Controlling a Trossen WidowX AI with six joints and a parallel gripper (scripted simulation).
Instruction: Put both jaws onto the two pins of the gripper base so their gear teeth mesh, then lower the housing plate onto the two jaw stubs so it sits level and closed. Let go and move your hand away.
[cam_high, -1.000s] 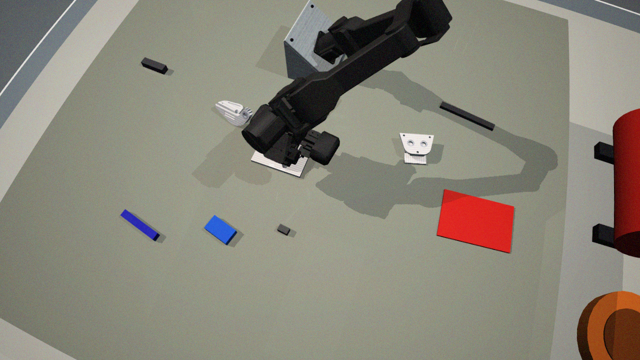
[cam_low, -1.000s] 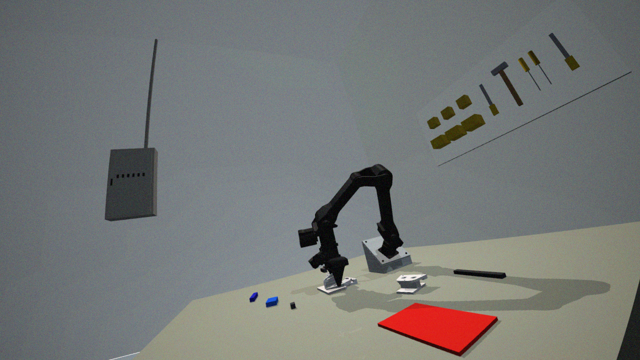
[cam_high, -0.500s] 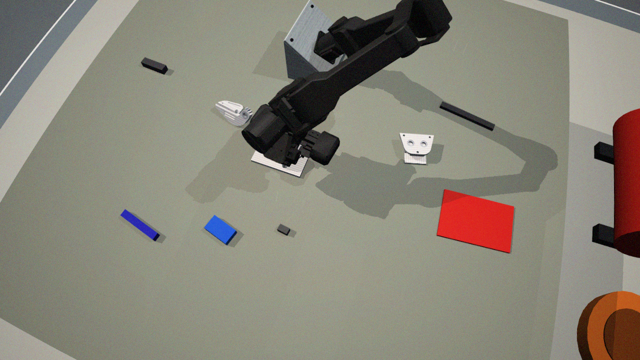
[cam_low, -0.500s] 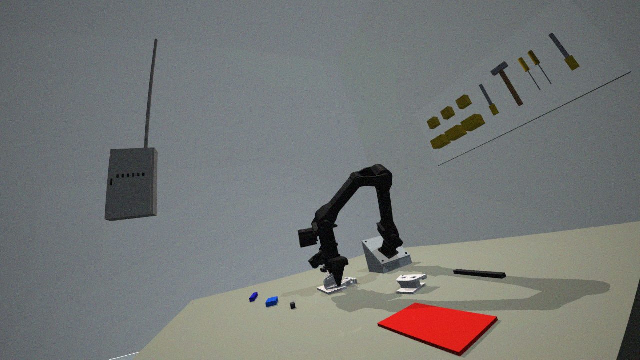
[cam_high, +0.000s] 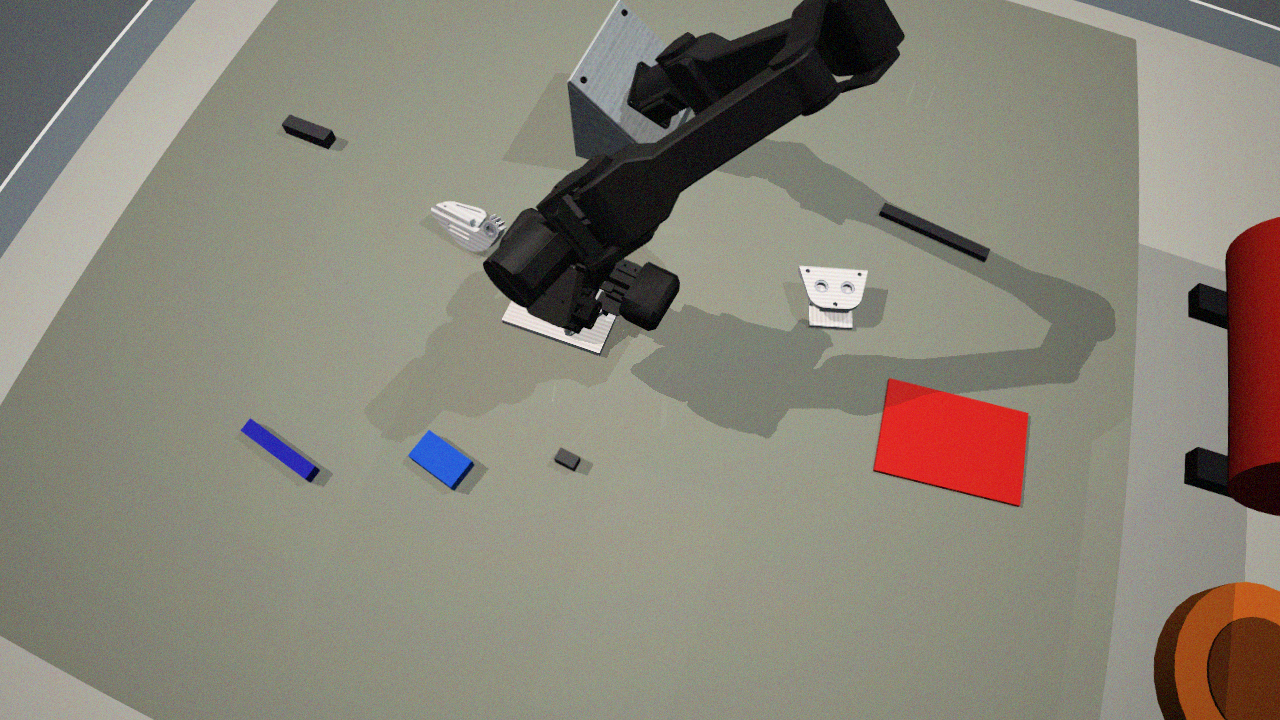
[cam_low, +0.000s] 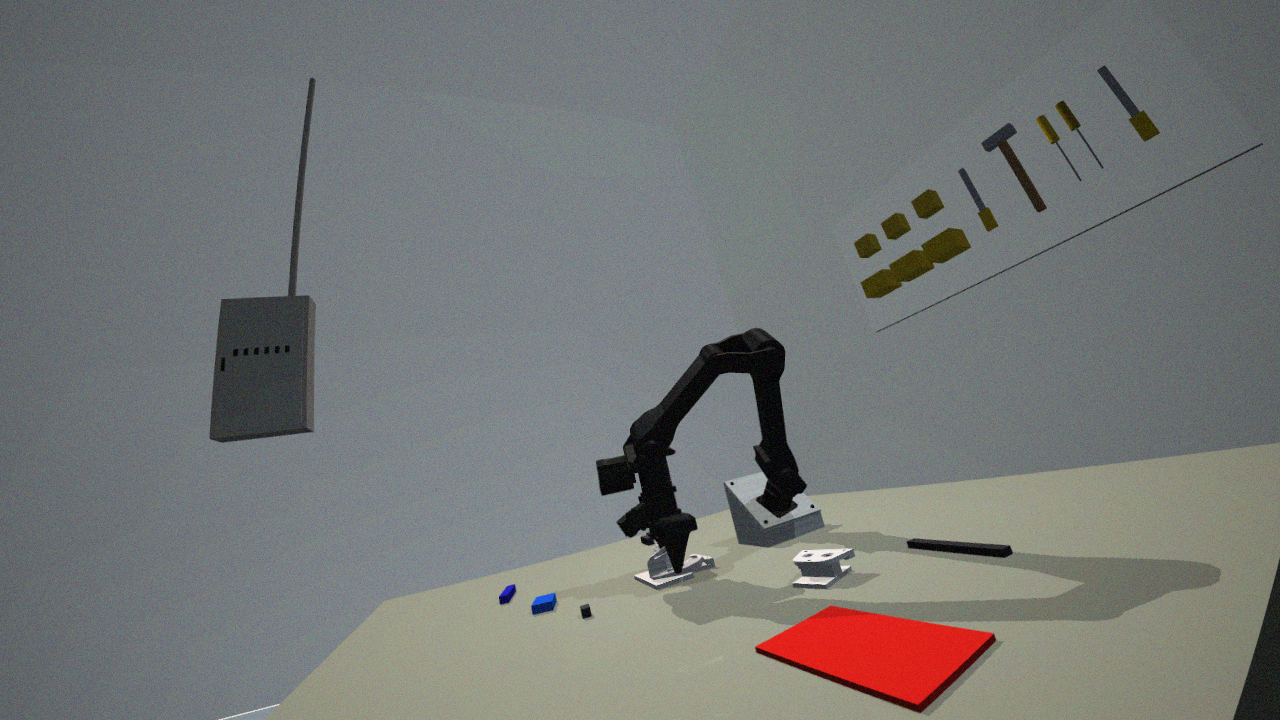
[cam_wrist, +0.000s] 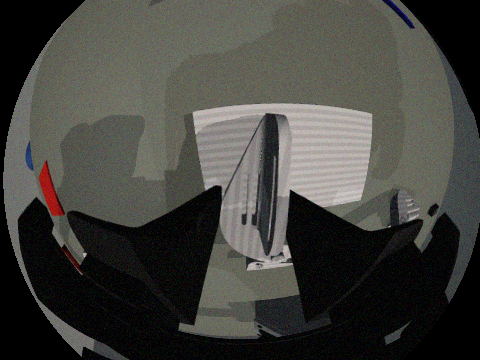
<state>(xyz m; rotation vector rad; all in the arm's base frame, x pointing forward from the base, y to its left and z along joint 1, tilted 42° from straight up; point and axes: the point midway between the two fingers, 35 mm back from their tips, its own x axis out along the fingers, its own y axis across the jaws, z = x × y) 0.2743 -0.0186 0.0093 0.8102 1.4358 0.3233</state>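
My gripper (cam_high: 580, 327) (cam_low: 676, 569) (cam_wrist: 251, 194) is low over a ribbed white rectangular plate (cam_high: 551, 335) (cam_wrist: 330, 145). In the wrist view its fingers are shut on a slotted white part that looks like a jaw (cam_wrist: 240, 212), standing upright, narrow at the top. Its lower end and any contact with the plate are hidden. The other white jaw (cam_high: 463, 225) (cam_low: 703, 562) (cam_wrist: 406, 207) lies behind, toothed end showing. A white piece with two round openings (cam_high: 834, 299) (cam_low: 821, 555) is raised on a foot to the right. I cannot tell base from housing; no pins show.
A red sheet (cam_high: 950, 443) (cam_low: 877, 653) lies front right. A blue bar (cam_high: 279, 450), a blue block (cam_high: 440, 458) and a small dark block (cam_high: 566, 458) lie in front. A black bar (cam_high: 307, 131) is back left, a long black bar (cam_high: 933, 232) (cam_low: 959, 547) right.
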